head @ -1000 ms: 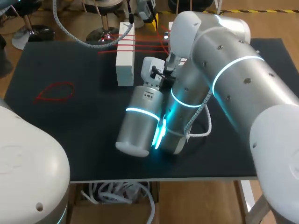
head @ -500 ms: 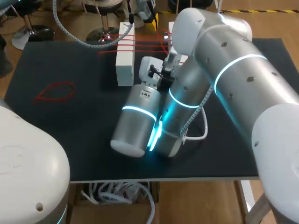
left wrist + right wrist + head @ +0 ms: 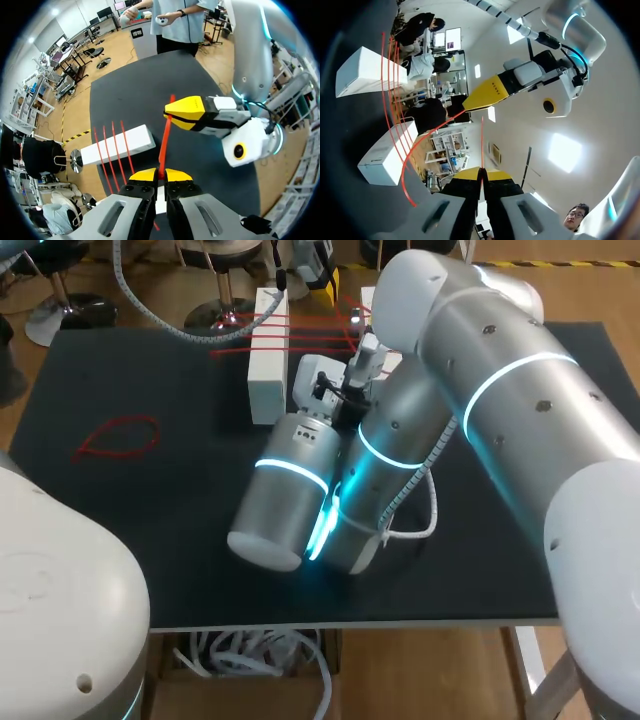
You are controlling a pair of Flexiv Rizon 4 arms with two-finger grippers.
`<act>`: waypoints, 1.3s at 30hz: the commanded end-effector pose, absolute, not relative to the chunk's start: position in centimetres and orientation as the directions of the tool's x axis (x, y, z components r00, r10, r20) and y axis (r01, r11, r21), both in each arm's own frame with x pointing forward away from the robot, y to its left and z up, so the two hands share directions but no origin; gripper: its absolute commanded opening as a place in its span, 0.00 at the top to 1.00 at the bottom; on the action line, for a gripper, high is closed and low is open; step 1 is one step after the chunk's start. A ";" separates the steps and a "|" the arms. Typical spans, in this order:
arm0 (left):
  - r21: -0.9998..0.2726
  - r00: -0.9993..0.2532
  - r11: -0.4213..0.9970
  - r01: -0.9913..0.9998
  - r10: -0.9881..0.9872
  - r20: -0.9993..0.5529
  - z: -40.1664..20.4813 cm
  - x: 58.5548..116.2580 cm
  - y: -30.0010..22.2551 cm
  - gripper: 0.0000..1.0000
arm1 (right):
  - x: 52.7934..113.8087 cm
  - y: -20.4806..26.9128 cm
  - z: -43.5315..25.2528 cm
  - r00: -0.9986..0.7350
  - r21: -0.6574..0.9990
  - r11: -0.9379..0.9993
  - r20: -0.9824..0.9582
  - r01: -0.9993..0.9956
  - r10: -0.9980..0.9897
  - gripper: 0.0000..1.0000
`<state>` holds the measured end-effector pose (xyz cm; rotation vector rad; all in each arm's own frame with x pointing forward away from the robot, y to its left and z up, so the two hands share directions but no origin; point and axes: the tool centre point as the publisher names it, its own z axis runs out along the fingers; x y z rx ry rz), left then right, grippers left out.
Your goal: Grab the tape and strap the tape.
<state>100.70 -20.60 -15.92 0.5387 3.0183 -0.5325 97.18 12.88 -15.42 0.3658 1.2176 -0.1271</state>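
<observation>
Black matte counter (image 3: 150, 520); at 12 o'clock left end effector (image 3: 160, 175), right end effector (image 3: 481, 174) both clenched on thin red tape strand (image 3: 165, 145).

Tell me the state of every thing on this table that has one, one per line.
left jaws: shut on the red tape.
right jaws: shut on the same tape.
red tape: hanging in a curve from the left jaws.
white boxes: lying flat, four red strands across them.
red loop: lying loose, untouched.
</observation>
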 end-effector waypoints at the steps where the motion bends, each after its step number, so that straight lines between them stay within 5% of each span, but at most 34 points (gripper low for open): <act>1: -0.323 -0.940 0.883 0.340 0.331 -0.085 -15.8 100.7 -20.6 1.00 | 95.3 12.6 -12.7 0.341 0.216 0.932 -0.933 0.291 0.110 1.00; 39: -0.323 -0.940 0.883 0.340 0.331 -0.085 -15.8 100.7 -20.6 1.00 | 95.3 12.4 -12.1 0.317 0.251 0.921 -0.936 0.298 0.152 1.00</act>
